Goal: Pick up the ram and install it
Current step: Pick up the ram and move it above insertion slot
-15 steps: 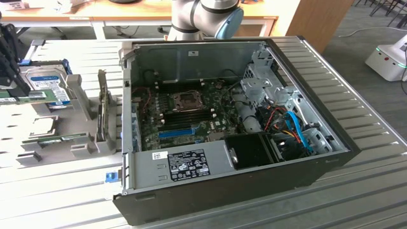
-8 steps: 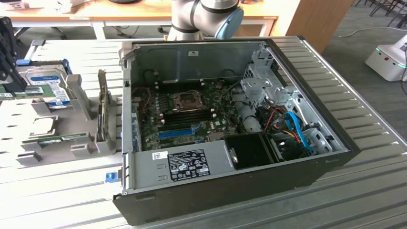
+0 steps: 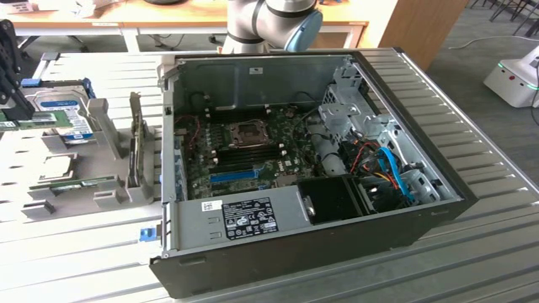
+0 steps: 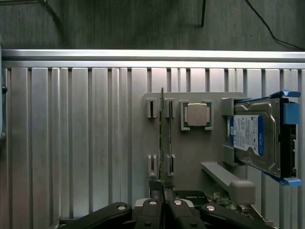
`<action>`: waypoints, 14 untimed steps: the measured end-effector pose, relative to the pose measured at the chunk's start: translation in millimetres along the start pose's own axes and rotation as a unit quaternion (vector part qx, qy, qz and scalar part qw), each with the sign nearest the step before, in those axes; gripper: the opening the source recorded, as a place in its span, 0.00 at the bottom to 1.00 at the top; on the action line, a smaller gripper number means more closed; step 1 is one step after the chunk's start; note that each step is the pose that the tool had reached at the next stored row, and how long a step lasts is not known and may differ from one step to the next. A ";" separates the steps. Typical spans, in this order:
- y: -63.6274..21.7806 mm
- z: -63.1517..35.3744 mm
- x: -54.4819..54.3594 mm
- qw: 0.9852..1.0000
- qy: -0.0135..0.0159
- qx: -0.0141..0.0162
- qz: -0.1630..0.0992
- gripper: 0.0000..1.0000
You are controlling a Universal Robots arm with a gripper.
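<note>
1. Jaws closed, the dark fingertips (image 4: pixel 156 193) pressed against the ram gripped between them.
2. Seen from the wrist, the tips line up with the near end of the ram (image 4: pixel 162 133); they hold it there.
3. That ram (image 3: pixel 84 184) is held long edge down, a thin green stick lifted above a flat grey holder (image 4: pixel 190 148).
4. On that holder sits a square processor chip (image 4: pixel 197 114), and past that a silver hard drive (image 4: pixel 255 138) with a blue label, propped upright.
5. The holder rests on a ribbed metal surface (image 4: pixel 71 143).
6. On the exterior view's right of the holder lies an open computer case (image 3: pixel 320 252), its motherboard (image 3: pixel 252 148) facing up, with a blue slot (image 3: pixel 233 175) among the dark ones.
</note>
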State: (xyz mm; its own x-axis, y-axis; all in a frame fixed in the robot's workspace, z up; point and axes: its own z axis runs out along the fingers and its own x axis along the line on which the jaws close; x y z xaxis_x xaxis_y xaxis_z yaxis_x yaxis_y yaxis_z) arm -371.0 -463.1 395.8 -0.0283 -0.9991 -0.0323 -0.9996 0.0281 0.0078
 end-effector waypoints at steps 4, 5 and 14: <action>-3.5 -0.2 0.0 1.000 0.000 0.000 0.000 0.12; -5.3 -0.1 -0.2 1.000 0.000 0.000 0.000 0.12; -28.5 -0.2 -0.8 1.000 0.000 0.000 0.000 0.12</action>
State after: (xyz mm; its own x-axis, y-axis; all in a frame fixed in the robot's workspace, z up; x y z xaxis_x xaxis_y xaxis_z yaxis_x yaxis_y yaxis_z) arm -342.4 -463.1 395.7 -0.0282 -0.9991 -0.0323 -0.9996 0.0280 0.0082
